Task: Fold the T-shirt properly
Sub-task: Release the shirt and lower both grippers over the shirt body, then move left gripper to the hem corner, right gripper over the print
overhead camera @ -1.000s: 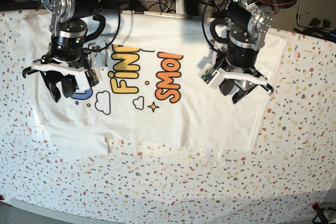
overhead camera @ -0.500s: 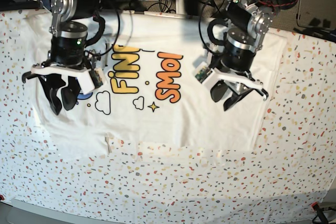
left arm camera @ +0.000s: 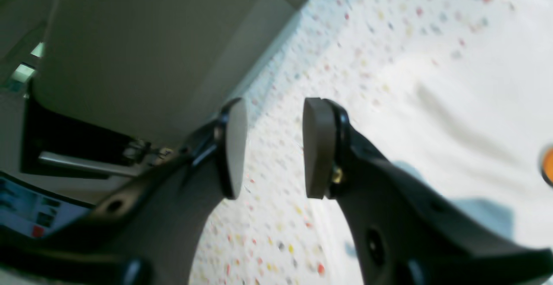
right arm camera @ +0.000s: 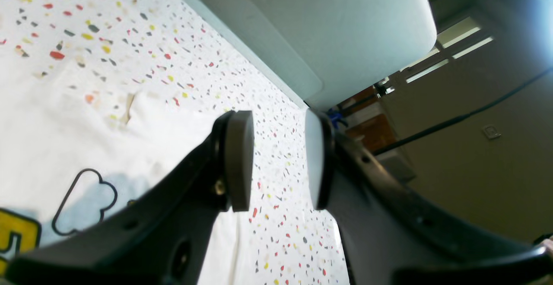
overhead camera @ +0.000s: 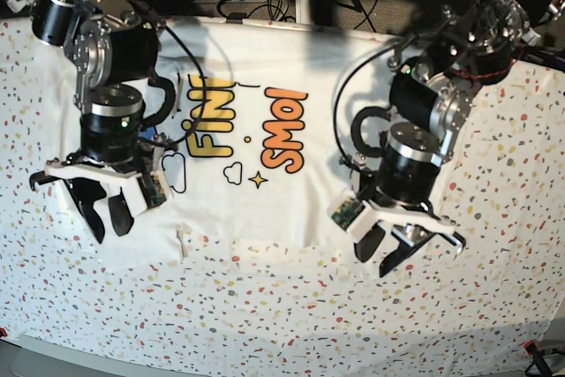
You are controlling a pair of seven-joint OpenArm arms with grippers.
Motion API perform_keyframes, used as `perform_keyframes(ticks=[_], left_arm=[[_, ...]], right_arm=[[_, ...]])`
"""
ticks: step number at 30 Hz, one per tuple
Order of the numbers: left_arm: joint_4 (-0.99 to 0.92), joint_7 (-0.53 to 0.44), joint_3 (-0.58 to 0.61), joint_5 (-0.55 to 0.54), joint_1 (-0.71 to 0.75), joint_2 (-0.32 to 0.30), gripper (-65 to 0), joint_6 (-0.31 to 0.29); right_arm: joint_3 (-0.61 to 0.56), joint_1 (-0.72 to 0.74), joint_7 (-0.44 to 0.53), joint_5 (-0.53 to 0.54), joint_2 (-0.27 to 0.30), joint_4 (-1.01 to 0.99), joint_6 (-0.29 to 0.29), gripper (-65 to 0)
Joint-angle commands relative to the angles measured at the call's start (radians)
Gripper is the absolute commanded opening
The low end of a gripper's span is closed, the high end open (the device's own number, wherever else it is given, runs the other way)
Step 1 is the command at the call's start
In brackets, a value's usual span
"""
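Left wrist view: left gripper (left arm camera: 274,147), pads parted with a plain gap, nothing between them. T-shirt (left arm camera: 466,116) spreads white to its right and beyond; speckled table covering (left arm camera: 268,233) shows through the gap.

Right wrist view: right gripper (right arm camera: 278,159), pads apart, empty. T-shirt lies left of it, cloud outline (right arm camera: 86,198) under the left finger.

Base view: both grippers hover over the T-shirt's near edge, one at each side. Legible print: "FIN" (overhead camera: 210,125), "SMOL" (overhead camera: 282,130).
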Motion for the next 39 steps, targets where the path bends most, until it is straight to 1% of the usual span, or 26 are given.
perform_keyframes(ticks=[1, 3, 5, 8, 11, 15, 17, 20, 23, 26, 29, 31, 36, 39], left_arm=[[0.014, -0.022, -0.006, 0.014, -0.034, -0.003, -43.3, 0.013], [0.01, -0.023, -0.006, 0.006, -0.063, -0.003, -43.3, 0.013], [-0.008, -0.025, -0.006, -0.016, -0.092, -0.003, -43.3, 0.013], [-0.078, -0.053, -0.006, -0.053, -0.133, 0.0, -43.3, 0.012], [-0.212, -0.059, -0.007, -0.058, -0.182, 0.016, -43.3, 0.013], [-0.447, -0.06, -0.007, -0.072, -0.268, 0.062, -43.3, 0.012], [-0.567, -0.063, -0.007, -0.115, -0.325, 0.084, -43.3, 0.011], [-0.736, -0.068, -0.007, -0.177, -0.42, 0.11, -43.3, 0.011], [-0.865, -0.071, -0.007, -0.271, -0.516, 0.116, -43.3, -0.002], [-0.968, -0.071, -0.007, -0.386, -0.602, 0.116, -43.3, -0.094], [-1.067, -0.071, -0.007, -0.529, -0.67, 0.116, -43.3, -0.208], [-1.149, -0.073, -0.007, -0.615, -0.708, 0.116, -43.3, -0.277], [-1.409, -0.101, -0.009, -0.818, -0.769, 0.113, -43.3, -0.387], [-1.563, -0.136, -0.052, -0.914, -0.773, 0.113, -43.3, -0.459]], right_arm=[[0.008, 0.016, 0.019, -0.02, 0.012, 0.016, -0.012, -44.6], [0.008, 0.026, 0.023, -0.008, 0.012, 0.016, -0.011, -44.6], [0.008, 0.036, 0.035, 0.032, 0.011, 0.014, -0.011, -44.6], [0.008, 0.045, 0.056, 0.073, 0.011, 0.0, -0.011, -44.6], [0.008, 0.067, 0.061, 0.08, 0.011, -0.034, -0.011, -44.6], [0.008, 0.123, 0.06, 0.092, 0.002, -0.124, -0.011, -44.6], [0.008, 0.161, 0.061, 0.137, -0.015, -0.179, -0.011, -44.6], [0.008, 0.216, 0.06, 0.179, -0.057, -0.266, -0.011, -44.6], [0.008, 0.269, 0.06, 0.22, -0.102, -0.341, -0.01, -44.6], [0.008, 0.321, 0.062, 0.277, -0.14, -0.398, 0.007, -44.6], [0.008, 0.367, 0.065, 0.338, -0.172, -0.447, 0.042, -44.6], [0.008, 0.386, 0.065, 0.37, -0.192, -0.468, 0.051, -44.6], [0.008, 0.389, 0.045, 0.371, -0.237, -0.48, 0.051, -44.6], [0.008, 0.386, 0.026, 0.362, -0.268, -0.48, 0.051, -44.6]])
